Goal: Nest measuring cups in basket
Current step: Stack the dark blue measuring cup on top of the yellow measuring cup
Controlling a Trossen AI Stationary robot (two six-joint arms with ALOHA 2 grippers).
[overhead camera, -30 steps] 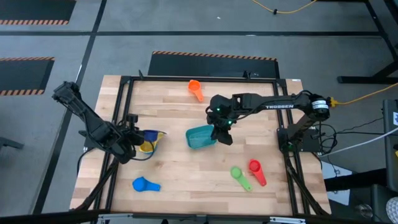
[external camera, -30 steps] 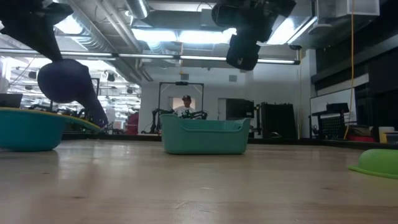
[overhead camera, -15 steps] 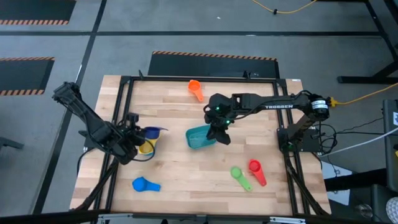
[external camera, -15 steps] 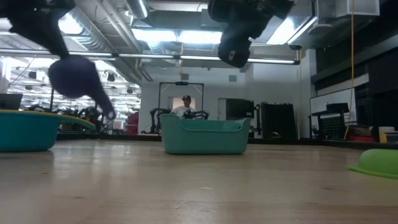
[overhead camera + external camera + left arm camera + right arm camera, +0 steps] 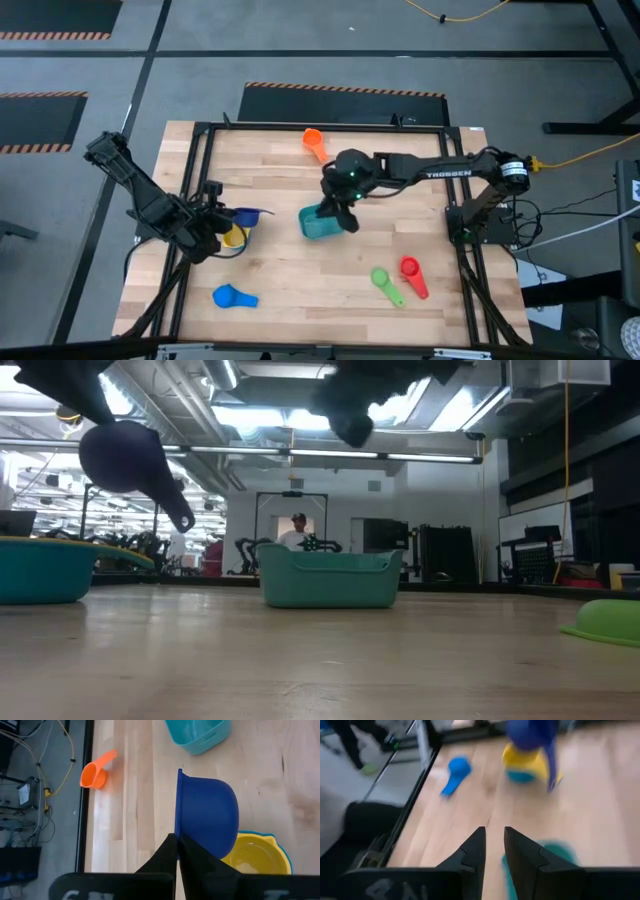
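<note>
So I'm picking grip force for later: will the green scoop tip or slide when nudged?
The green scoop lies on bare wood with its handle flat, so it probably slides and pivots rather than rolls. It looks like thin moulded plastic, likely stiff and light. Its smooth, rounded bowl may slip from a loose pinch.

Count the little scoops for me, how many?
7, one nearly hidden: orange, dark blue lifted above yellow nested in light blue, another blue, green, red.
</note>
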